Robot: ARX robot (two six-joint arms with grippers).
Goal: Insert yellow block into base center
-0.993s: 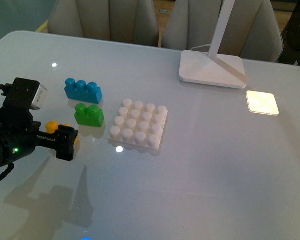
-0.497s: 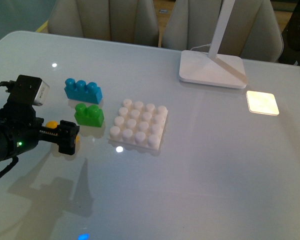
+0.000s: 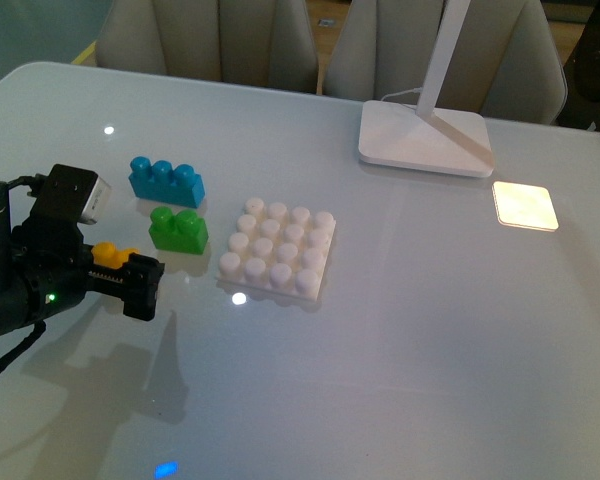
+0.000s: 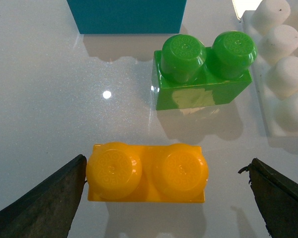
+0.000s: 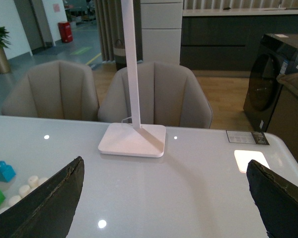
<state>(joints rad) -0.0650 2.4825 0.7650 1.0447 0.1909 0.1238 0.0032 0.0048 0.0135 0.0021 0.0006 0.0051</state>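
Left wrist view looks straight down past the left end effector (image 4: 165, 168), and its two dark fingers (image 4: 44, 203) are spread wide apart. Between them lies the yellow block (image 4: 148, 173), flat on the white bench (image 4: 49, 89) with its two round bumps facing up. One finger sits right next to one end of the block, so close that I cannot tell if they touch. The other finger is well apart from the other end, so the end effector has no hold on the block. A little past the yellow block, farther from the fingers, sits the green block (image 4: 201, 74), also with its bumps up and turned a bit. Past that is the blue block (image 4: 129, 15), only partly in the picture. The base (image 4: 283, 64) lies off to the right side of this end effector, near the green block, and its white bumps are all bare. In the front view the left end effector is low over the bench, and the base is to its right, with a gap of bench between them. The right end effector (image 5: 164, 168) is wide open too and holds nothing; a white lamp (image 5: 133, 139) stands on the bench ahead of it
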